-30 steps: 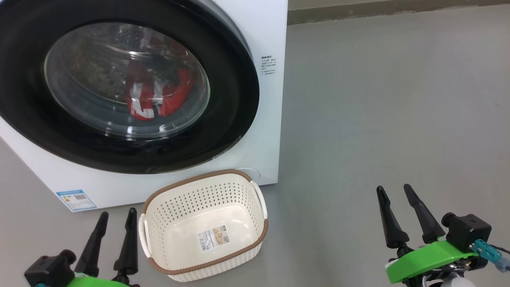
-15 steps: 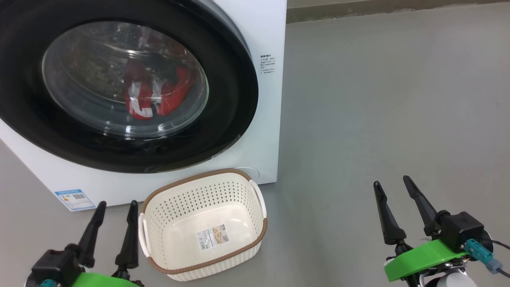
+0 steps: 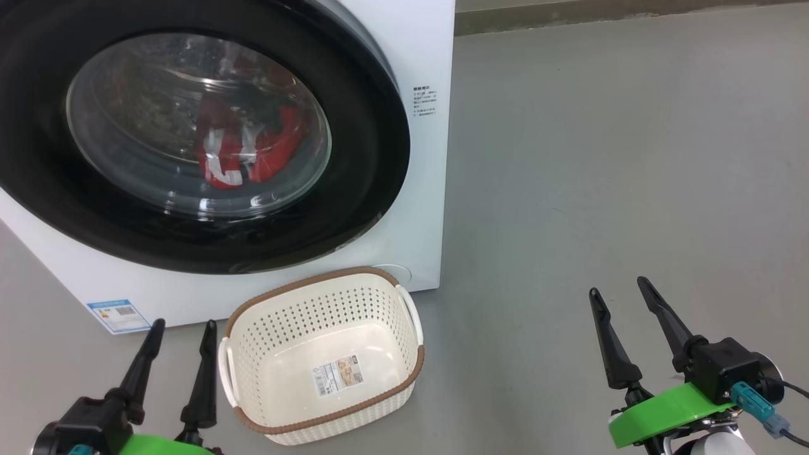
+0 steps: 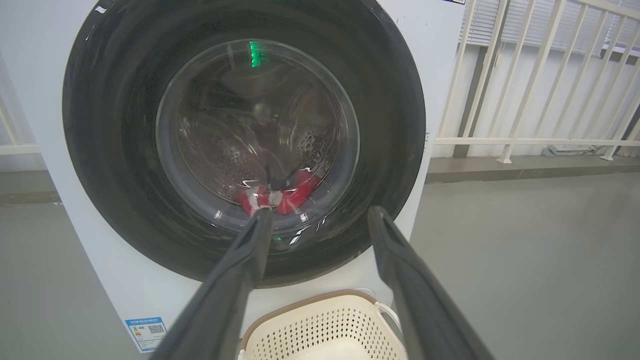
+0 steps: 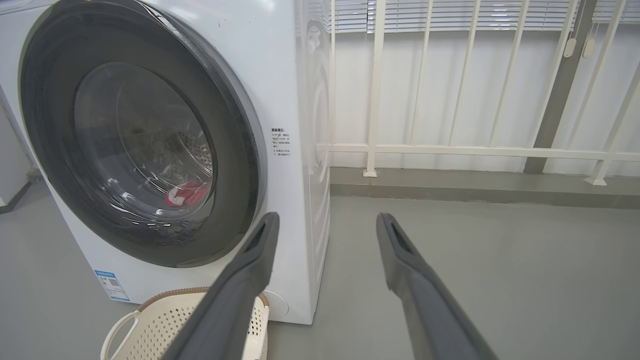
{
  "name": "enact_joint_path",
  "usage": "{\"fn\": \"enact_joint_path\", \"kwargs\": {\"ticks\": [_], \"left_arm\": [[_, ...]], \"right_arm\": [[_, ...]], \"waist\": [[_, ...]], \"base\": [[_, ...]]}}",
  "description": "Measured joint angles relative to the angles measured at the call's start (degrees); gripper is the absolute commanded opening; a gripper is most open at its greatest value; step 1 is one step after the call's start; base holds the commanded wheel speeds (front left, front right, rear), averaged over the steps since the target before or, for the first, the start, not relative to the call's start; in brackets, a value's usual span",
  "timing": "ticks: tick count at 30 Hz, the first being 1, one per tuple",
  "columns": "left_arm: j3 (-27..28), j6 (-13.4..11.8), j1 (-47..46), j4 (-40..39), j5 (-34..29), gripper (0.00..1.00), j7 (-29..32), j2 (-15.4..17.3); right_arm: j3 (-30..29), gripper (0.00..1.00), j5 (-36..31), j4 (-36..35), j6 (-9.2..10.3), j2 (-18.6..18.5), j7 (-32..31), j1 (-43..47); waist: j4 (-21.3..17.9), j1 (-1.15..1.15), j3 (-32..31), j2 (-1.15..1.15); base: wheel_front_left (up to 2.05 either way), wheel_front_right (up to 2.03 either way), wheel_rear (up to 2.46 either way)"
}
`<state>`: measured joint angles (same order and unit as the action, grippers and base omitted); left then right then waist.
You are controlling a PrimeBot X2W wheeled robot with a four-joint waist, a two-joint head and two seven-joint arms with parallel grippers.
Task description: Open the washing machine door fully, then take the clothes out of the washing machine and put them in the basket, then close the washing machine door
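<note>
Smooth grey floor, washing machine standing on it, white railing behind

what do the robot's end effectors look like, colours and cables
The left end effector and right end effector each have two long black tapered fingers on a bright green plate, beside a black camera block. The right one carries a teal plug and dark cable.

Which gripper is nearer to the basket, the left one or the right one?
Left. The left gripper is just beside the left handle of the basket. The right gripper is far off on its right side, above the floor.
</note>
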<state>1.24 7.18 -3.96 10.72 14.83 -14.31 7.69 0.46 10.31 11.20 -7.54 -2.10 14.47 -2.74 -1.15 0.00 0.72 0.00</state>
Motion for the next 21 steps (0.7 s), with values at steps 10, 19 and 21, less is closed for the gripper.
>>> {"fn": "enact_joint_path", "kwargs": {"ticks": [10,19,21], "left_arm": [[-0.09,0.00,0.00,0.52,0.04,1.00,0.00,0.02],[-0.90,0.00,-0.17,-0.44,2.97,1.00,0.00,0.93],[-0.96,0.00,-1.00,-0.93,3.58,1.00,0.00,1.38]], "right_arm": [[0.24,0.76,0.02,0.10,0.00,-0.01,0.00,0.00],[2.35,0.00,1.21,0.93,0.00,-0.05,0.00,-1.89],[3.21,0.00,4.47,1.34,0.00,-0.19,0.00,-3.43]], "waist": [[0.35,0.00,0.18,0.00],[0.93,0.00,2.66,0.00],[1.05,0.00,3.55,0.00]], "base": [[0.00,0.00,0.00],[0.00,0.00,0.00],[0.00,0.00,0.00]]}}
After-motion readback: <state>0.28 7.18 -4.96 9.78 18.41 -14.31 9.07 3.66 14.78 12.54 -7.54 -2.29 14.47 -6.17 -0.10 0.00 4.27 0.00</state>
